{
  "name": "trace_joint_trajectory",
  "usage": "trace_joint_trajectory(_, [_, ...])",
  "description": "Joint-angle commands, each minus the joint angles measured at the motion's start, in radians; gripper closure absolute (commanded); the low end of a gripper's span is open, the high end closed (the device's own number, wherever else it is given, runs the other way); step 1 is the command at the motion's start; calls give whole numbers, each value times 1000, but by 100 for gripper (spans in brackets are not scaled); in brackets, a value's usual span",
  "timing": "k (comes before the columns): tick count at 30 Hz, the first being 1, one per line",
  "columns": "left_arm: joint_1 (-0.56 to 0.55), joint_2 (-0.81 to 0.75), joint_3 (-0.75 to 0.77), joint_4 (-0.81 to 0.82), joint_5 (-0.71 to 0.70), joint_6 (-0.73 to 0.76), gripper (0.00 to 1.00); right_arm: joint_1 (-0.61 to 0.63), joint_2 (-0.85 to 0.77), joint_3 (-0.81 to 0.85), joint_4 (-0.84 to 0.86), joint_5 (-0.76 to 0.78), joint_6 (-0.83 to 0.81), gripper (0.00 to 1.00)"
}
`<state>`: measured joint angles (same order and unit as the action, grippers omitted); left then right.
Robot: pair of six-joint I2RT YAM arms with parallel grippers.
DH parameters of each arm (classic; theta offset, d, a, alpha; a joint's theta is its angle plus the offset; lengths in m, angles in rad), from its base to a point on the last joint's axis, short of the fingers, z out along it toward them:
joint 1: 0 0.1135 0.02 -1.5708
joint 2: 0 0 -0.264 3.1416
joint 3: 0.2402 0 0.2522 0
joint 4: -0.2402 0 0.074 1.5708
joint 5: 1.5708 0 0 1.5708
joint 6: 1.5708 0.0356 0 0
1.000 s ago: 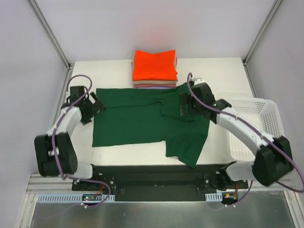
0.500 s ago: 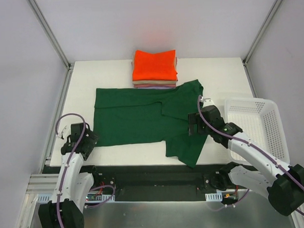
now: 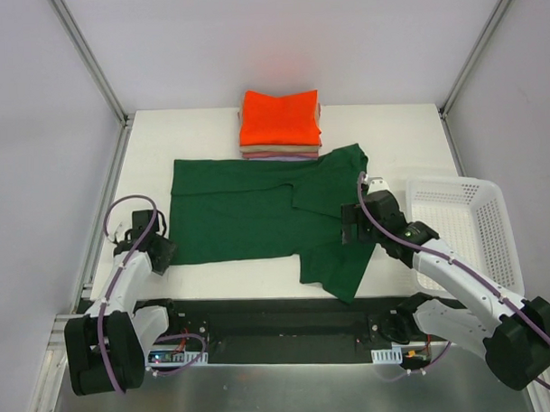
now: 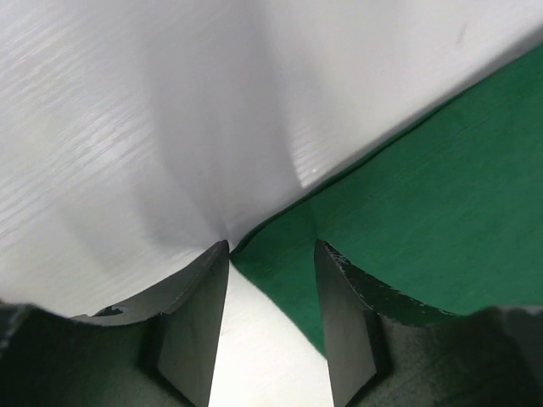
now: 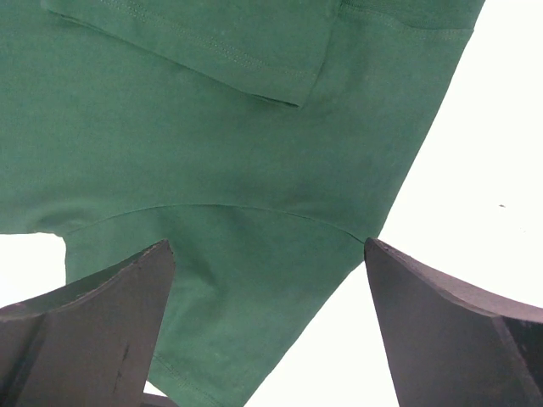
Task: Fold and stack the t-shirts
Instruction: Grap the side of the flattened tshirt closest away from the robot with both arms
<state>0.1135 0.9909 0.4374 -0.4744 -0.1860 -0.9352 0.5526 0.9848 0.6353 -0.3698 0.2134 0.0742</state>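
Between the half-parted jaws of the left gripper (image 4: 271, 246), the near-left corner of the dark green t-shirt (image 4: 424, 212) is framed, ungripped. The jaws of the right gripper (image 5: 267, 246) are spread wide over its right side, empty.

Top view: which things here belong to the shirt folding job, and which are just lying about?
Job: dark green t-shirt, lying flat; folded orange t-shirt, tan t-shirt, lilac t-shirt, stacked.
Lying about: white mesh basket.
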Motion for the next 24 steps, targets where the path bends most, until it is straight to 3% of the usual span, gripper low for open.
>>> trace_joint_trajectory(1, [9,55,-42,10,43,-11,57,0,5,6,22,17,4,4])
trace_joint_trajectory(5, [11,46,-45,25,43,1,66,1,12,7,23,14,1,4])
trace_joint_trajectory(8, [9,26,-51,34,54,-2,97,1,12,7,19,20,-1,4])
trace_joint_trajectory(9, [11,20,-52,36,54,-4,100,1,12,7,19,20,-1,4])
trace_joint_trajectory(17, [11,-107,-57,48,71,29,100,33,-21,37,-66,-46,-40,4])
trace_joint_trajectory(24, [9,-169,-43,48,66,58,100,226,-67,29,-224,-198,-1,1])
